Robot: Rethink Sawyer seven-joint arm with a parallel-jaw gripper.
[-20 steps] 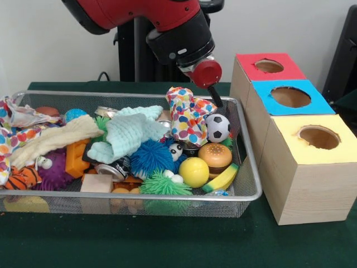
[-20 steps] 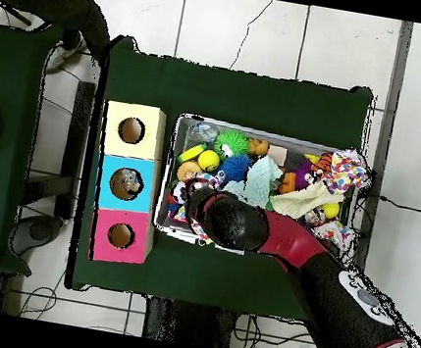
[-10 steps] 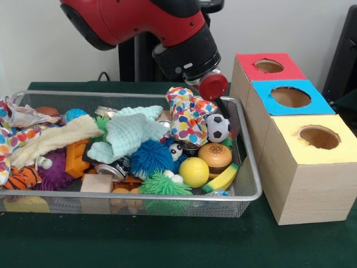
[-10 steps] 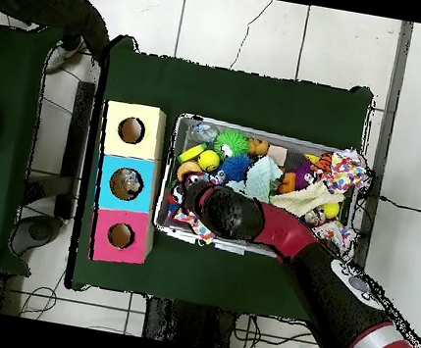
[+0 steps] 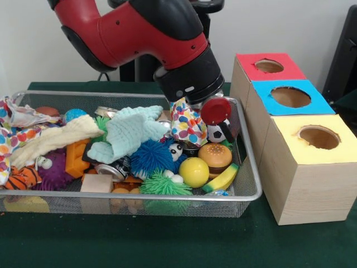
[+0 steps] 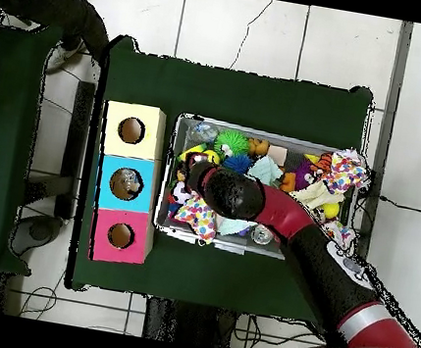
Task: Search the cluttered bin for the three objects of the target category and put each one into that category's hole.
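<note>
Red arm [image 5: 128,28], black wrist cuff [image 5: 189,75], red round knob [image 5: 216,110], possibly cap.

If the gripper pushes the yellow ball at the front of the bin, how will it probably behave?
The yellow ball looks round and smooth, so it would likely roll rather than slide. It sits wedged between the toy burger, the banana and a green spiky ball, so it probably cannot roll far. It looks light.

Gripper [image 5: 223,127] fingers mostly hidden behind red disc [image 5: 216,110]; jaw state unreadable. Soccer ball [image 5: 216,134] partly covered. Arm [image 6: 250,201] masks bin [image 6: 241,250] middle overhead. Blue box hole [image 6: 126,184] contents indistinct.
</note>
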